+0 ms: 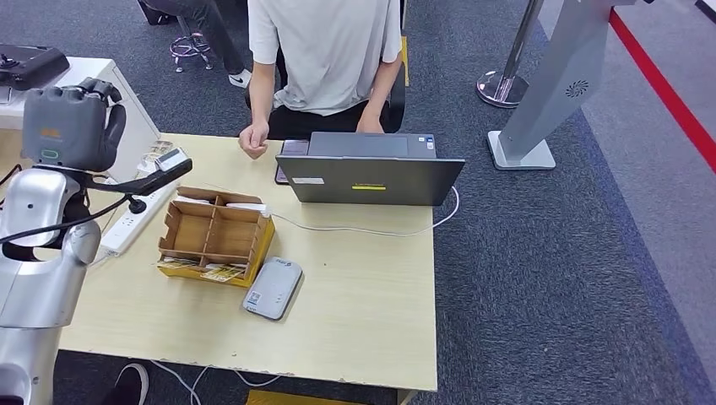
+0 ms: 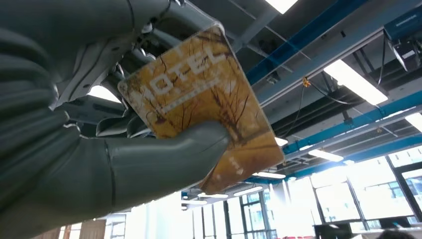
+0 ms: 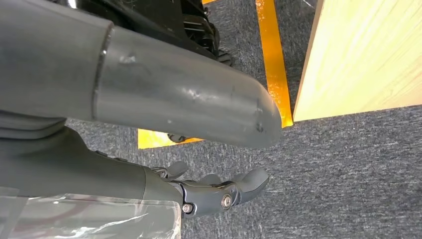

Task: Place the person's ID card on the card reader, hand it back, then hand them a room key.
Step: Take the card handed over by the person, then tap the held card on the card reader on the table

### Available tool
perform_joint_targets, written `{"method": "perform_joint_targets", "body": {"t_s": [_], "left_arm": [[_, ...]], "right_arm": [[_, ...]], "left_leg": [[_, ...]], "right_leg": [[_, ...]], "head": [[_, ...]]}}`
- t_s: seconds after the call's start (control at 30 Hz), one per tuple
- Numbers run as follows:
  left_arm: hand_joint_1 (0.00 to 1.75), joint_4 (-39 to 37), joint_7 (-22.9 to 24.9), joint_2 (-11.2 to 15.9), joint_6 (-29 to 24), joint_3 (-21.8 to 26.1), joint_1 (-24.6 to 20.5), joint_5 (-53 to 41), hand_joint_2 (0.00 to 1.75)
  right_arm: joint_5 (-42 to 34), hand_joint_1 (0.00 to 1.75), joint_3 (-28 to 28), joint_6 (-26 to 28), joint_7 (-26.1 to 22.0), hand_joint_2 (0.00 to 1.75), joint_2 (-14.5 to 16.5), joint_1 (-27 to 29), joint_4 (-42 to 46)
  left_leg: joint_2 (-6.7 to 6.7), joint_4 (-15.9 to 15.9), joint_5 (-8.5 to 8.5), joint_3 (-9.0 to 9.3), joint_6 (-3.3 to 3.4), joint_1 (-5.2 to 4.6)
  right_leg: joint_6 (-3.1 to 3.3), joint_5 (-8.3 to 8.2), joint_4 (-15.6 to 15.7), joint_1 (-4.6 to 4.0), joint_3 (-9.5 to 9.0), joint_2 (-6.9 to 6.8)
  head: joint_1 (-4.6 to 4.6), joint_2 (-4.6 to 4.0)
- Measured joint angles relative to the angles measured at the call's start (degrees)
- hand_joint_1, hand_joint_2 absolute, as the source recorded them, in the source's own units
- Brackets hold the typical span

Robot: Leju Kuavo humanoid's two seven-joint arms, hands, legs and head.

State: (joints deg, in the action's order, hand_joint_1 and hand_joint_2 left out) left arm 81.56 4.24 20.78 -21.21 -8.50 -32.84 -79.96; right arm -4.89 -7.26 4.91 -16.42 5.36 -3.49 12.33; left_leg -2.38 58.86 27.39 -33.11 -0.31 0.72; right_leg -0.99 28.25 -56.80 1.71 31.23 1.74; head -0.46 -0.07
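Left hand (image 1: 80,126) is raised at the table's left edge, thumb and fingers (image 2: 164,154) pinching a yellow room key (image 2: 209,99) — "HOTEL" printed on it. Beside it sits the divided cardboard box (image 1: 215,236), then the grey card reader (image 1: 273,288). Right hand (image 3: 219,191) hangs over carpet — fingers loosely apart, grasping nothing.

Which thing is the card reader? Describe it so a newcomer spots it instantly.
On the wooden table, find the cardboard divider box to the left of the laptop. The card reader lies flat beside the box's near corner: a small grey slab with rounded corners, unlike the brown compartmented box.
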Motion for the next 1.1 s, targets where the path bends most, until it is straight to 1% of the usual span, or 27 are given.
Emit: {"method": "perform_joint_targets", "body": {"t_s": [0.13, 0.27, 0.37, 0.47, 0.57, 0.77, 0.87, 0.9, 1.0, 1.03, 1.1], "left_arm": [[1.75, 5.96, 0.2, -0.83, 0.04, -1.76, 5.6, -0.06, 1.75], [1.75, 11.11, -0.66, -1.7, 0.74, -4.43, 10.92, -0.07, 1.75], [1.75, 14.13, -1.15, -2.39, 2.48, -7.81, 15.03, -1.11, 1.75], [1.75, 15.57, -0.61, -2.97, 4.74, -11.38, 17.8, -2.57, 1.75], [1.75, 15.79, 0.09, -3.32, 6.63, -13.43, 18.89, -3.27, 1.75], [1.75, 15.79, 0.18, -3.38, 6.89, -13.75, 19.03, -3.32, 1.75], [1.75, 15.57, 0.37, -3.87, 7.75, -15.25, 19.58, -3.49, 1.75], [1.75, 14.63, 0.43, -4.48, 8.33, -16.22, 19.77, -3.78, 1.75], [1.75, 7.59, 1.28, -7.49, 9.35, -19.35, 20.03, -5.39, 1.75], [1.75, 5.71, 1.61, -8.15, 9.33, -19.93, 20.18, -5.74, 1.75], [1.75, 4.11, 1.94, -8.62, 9.28, -20.27, 20.53, -5.95, 1.75]], "right_arm": [[-0.46, 0.0, -0.87, 0.14, -0.62, 0.0, 0.16, 0.63, -0.28], [-0.85, 0.0, -1.85, 0.34, -1.09, 0.0, 0.3, 1.02, -0.48], [-1.2, 0.0, -2.67, 0.51, -1.47, 0.0, 0.32, 1.31, -0.64], [-1.24, 0.0, -3.31, 0.57, -1.79, 0.0, 0.33, 1.49, -0.74], [-1.0, 0.0, -3.71, 0.54, -1.81, 0.0, 0.33, 1.54, -0.79], [-0.91, 0.0, -3.75, 0.53, -1.81, 0.0, 0.33, 1.55, -0.79], [-0.44, 0.0, -3.89, 0.43, -1.78, 0.0, 0.33, 1.55, -0.79], [-0.06, 0.0, -3.95, 0.33, -1.73, 0.0, 0.33, 1.54, -0.79], [1.1, 0.0, -4.01, 0.13, -1.56, 0.0, 0.46, 1.49, -0.79], [1.26, 0.0, -4.02, 0.13, -1.55, 0.0, 0.51, 1.48, -0.79], [1.32, 0.0, -4.05, 0.15, -1.55, 0.0, 0.56, 1.49, -0.79]], "left_leg": [[0.04, 0.0, 0.01, -0.04, 0.0, 0.0], [0.07, 0.0, 0.01, -0.05, 0.0, 0.0], [0.05, 0.0, 0.01, -0.06, 0.01, 0.0], [0.05, 0.0, 0.01, -0.05, 0.01, 0.0], [0.04, 0.0, 0.01, -0.06, 0.01, 0.0], [0.04, 0.0, 0.01, -0.06, 0.01, 0.0], [0.04, 0.0, 0.0, -0.05, 0.0, 0.0], [0.03, 0.0, 0.0, -0.05, 0.0, 0.0], [0.03, 0.0, 0.0, -0.05, 0.0, -0.01], [0.03, 0.0, 0.0, -0.05, 0.0, -0.01], [0.03, 0.0, 0.0, -0.05, 0.0, -0.01]], "right_leg": [[0.0, 0.0, 0.02, 0.0, 0.05, 0.03], [0.0, 0.0, 0.03, 0.0, 0.07, 0.05], [0.0, 0.0, 0.04, 0.0, 0.07, 0.03], [0.0, 0.0, 0.04, 0.0, 0.07, 0.02], [0.0, 0.0, 0.03, 0.0, 0.06, 0.01], [0.0, -0.01, 0.03, 0.0, 0.06, 0.0], [0.0, -0.01, 0.02, 0.0, 0.06, 0.0], [0.0, -0.01, 0.02, 0.0, 0.06, 0.0], [0.0, -0.01, 0.02, 0.0, 0.05, -0.01], [0.0, -0.01, 0.02, 0.0, 0.05, -0.01], [0.0, -0.01, 0.02, 0.0, 0.05, -0.01]], "head": [[-0.07, 0.0], [-0.07, 0.0], [-0.05, 0.0], [-0.05, 0.0], [-0.06, 0.0], [-0.07, 0.0], [-0.07, 0.0], [-0.06, 0.0], [-0.05, 0.0], [-0.05, 0.0], [-0.05, 0.0]]}}
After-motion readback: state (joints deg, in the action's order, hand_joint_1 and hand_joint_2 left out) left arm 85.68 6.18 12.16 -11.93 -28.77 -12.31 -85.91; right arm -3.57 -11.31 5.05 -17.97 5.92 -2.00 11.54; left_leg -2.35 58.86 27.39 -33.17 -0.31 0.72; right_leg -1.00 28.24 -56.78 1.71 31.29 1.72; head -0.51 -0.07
